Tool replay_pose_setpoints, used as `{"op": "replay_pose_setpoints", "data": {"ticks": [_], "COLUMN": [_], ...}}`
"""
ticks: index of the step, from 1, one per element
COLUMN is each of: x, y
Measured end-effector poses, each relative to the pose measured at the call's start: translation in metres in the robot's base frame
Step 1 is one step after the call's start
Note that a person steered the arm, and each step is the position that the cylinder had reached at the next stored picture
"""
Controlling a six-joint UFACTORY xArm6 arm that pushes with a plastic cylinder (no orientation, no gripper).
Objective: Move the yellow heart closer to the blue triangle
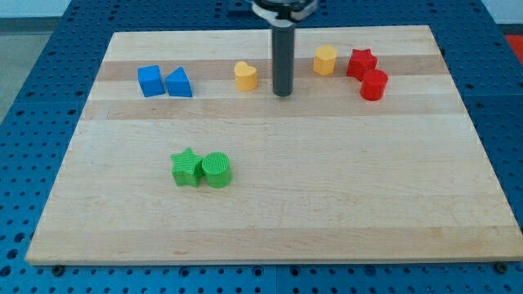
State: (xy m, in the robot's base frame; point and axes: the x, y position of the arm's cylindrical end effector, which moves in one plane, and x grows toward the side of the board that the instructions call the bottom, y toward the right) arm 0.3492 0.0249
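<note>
Views: you have one camera view only, so no second view shares any part of the scene.
Position: you look from beyond the board's (270, 229) near edge, raised above it.
Direction: you face forward and down across the board, toward its far edge at the view's top.
Distance: near enough that the board fills almost your whole picture, with blue pegboard (33, 122) at the margins.

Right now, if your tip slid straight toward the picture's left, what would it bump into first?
Probably the yellow heart. My tip sits just to its right, with a small gap between them. Beyond the heart lie the blue triangle and blue cube. Depth is hard to judge, so I might only graze it.
</note>
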Motion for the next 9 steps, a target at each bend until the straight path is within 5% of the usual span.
{"op": "replay_pose_setpoints", "data": {"ticks": [1, 8, 9], "x": [-0.025, -0.022, -0.022], "y": [-0.002, -0.104, -0.079]}}
